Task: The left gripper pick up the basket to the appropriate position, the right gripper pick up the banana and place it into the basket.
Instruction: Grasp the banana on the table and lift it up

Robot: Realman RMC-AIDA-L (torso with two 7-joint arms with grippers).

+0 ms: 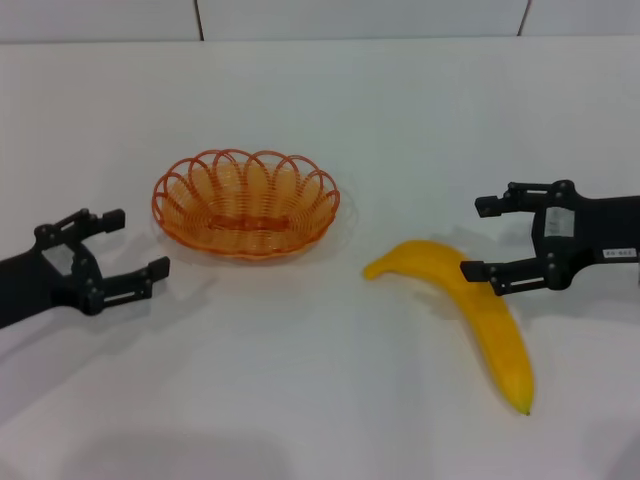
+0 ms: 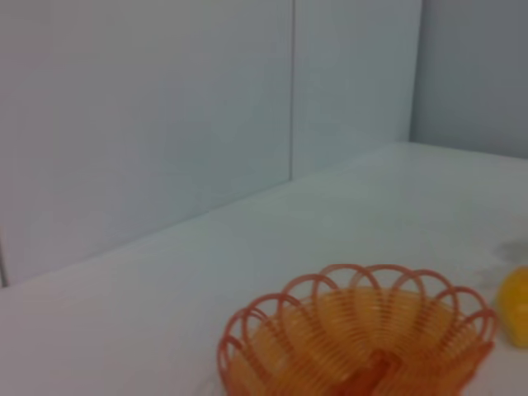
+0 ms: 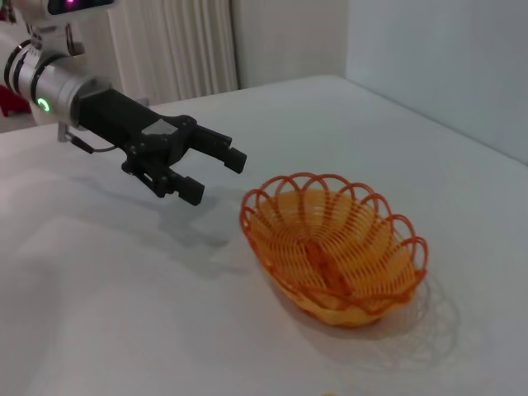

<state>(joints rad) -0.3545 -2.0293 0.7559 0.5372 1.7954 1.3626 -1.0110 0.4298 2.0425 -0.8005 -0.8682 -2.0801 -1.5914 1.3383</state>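
Note:
The orange wire basket (image 1: 245, 250) sits upright on the white table, left of centre, and holds nothing. My left gripper (image 1: 138, 243) is open just left of the basket, apart from its rim. The yellow banana (image 1: 490, 320) lies on the table at the right, with its dark tip toward the near edge. At the banana's upper right, my right gripper (image 1: 477, 239) is open, one finger over the banana's upper part and the other beyond it. The left wrist view shows the basket (image 2: 363, 330) close by and one end of the banana (image 2: 516, 305). In the right wrist view, the left gripper (image 3: 216, 177) is open beside the basket (image 3: 334, 247).
The white table (image 1: 320, 400) reaches back to a pale panelled wall (image 1: 320, 18). Bare tabletop lies between the basket and the banana, and in front of both.

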